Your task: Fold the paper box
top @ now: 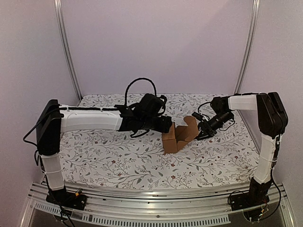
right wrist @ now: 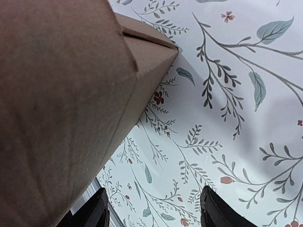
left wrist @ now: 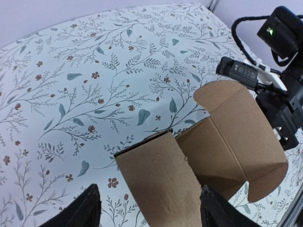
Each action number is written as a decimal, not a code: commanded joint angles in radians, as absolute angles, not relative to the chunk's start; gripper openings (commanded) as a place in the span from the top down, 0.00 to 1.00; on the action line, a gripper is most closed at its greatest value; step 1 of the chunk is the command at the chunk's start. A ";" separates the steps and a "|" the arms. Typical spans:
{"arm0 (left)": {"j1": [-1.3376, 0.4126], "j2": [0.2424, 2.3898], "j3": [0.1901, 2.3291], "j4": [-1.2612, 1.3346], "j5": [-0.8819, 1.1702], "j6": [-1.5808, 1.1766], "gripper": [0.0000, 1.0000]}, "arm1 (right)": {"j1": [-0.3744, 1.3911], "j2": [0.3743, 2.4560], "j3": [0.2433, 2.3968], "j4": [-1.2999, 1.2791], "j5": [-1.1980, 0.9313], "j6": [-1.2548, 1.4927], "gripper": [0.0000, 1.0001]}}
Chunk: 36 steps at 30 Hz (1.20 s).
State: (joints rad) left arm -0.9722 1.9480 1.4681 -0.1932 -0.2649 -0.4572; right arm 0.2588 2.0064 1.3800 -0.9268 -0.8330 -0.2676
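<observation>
The paper box (top: 180, 135) is plain brown cardboard, partly folded, standing on the flowered cloth mid-table with a rounded flap (top: 191, 122) raised at its right. My left gripper (top: 166, 125) is at the box's left side. In the left wrist view it (left wrist: 151, 208) is open, with an upright panel of the box (left wrist: 158, 182) between the fingers; the left finger stands apart from the panel, the right finger is at its edge. My right gripper (top: 201, 131) is just right of the box. It (right wrist: 154, 208) is open, the box (right wrist: 61, 94) looming beside its left finger, only cloth between the fingers.
The flowered tablecloth (top: 118, 156) covers the table. An aluminium rail (top: 142, 198) runs along the near edge, and frame posts (top: 68, 52) stand at the back corners. A black cable (top: 139, 85) loops above the left wrist. The right arm's wrist camera (left wrist: 284, 30) shows past the box.
</observation>
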 commanded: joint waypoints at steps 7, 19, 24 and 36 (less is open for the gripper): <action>-0.947 1.987 1.524 -0.387 -0.146 -0.603 0.28 | 0.258 1.926 1.382 -0.950 -0.774 -0.321 0.35; -0.987 2.173 1.788 -0.474 -0.052 -0.549 0.36 | 0.245 1.908 1.373 -1.092 -0.605 -0.501 0.35; -1.058 2.318 2.019 -0.618 -0.130 -0.454 0.38 | 0.182 1.876 1.350 -1.157 -0.534 -0.582 0.35; -1.181 2.508 2.235 -0.717 -0.227 -0.340 0.40 | -0.108 1.860 1.326 -1.321 -0.425 -0.771 0.22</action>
